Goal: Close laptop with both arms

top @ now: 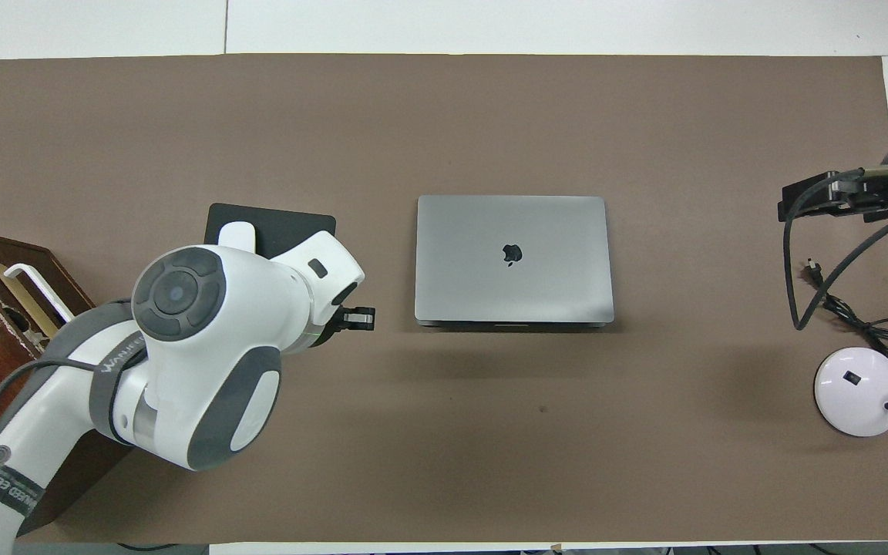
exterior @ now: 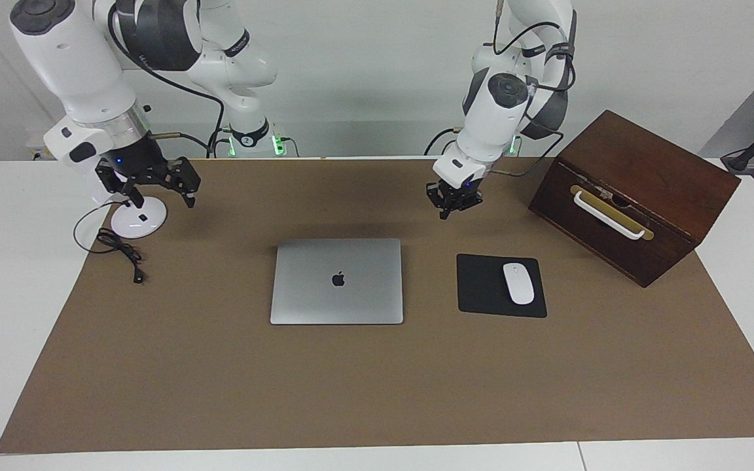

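Facing view, right gripper [exterior: 154, 186]: fingers spread, over mat edge, holding nothing.
Laptop [exterior: 337, 280]: mid-mat, lid already flat shut; looks rigid, smooth, slippery; best pressed at lid edge.
Left gripper [exterior: 453, 201]: finger state unclear, above mat beside laptop.

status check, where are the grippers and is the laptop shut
Left gripper up over bare mat, right gripper open over white round base. Laptop lid down flat. Nothing on it.

The silver-grey laptop [exterior: 337, 281] lies shut and flat at mid-bench, apple logo up; white left arm [exterior: 498, 104] and right arm [exterior: 82, 72] hang above the bench, touching nothing.
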You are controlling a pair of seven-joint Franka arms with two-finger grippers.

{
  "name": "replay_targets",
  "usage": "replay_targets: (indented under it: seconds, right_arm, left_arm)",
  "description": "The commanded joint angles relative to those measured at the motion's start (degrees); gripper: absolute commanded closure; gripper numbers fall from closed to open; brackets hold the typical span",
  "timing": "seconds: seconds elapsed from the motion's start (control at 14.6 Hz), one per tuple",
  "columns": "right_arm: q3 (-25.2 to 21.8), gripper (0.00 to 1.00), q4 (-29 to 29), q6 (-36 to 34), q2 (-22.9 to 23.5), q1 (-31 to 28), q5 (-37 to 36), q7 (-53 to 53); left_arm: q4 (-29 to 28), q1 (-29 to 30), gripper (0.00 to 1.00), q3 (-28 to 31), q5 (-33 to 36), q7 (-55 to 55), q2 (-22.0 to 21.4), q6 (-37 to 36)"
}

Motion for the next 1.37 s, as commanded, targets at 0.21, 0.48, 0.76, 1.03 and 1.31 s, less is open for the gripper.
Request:
replay_targets:
  seconds: [0.21, 0.48, 0.76, 1.03, 1.31]
  right_arm:
    - [0.3, 0.00, -3.4, 2.0, -2.1, -0.6, 0.6, -1.0]
    - [0.3, 0.00, -3.6, 2.0, -2.2, -0.6, 0.5, -1.1]
    - [0.3, 0.00, -3.6, 2.0, -2.2, -0.8, 0.5, -1.1]
    - [0.3, 0.00, -3.6, 2.0, -2.2, -0.7, 0.5, -1.1]
    - [0.3, 0.00, -3.6, 2.0, -2.2, -0.6, 0.5, -1.1]
  left_arm:
    - [6.6, 8.3, 1.00, -0.6, 1.3, 7.3, -1.6, -10.8]
    - [12.3, 15.0, 1.00, -0.6, 3.0, 13.3, -2.1, -18.9]
    - [15.6, 18.5, 1.00, -0.5, 6.2, 18.4, -2.2, -22.7]
    - [16.6, 21.3, 1.00, -0.4, 8.2, 22.5, -2.3, -22.8]
    - [21.5, 23.7, 1.00, -0.5, 8.5, 23.9, -1.9, -25.2]
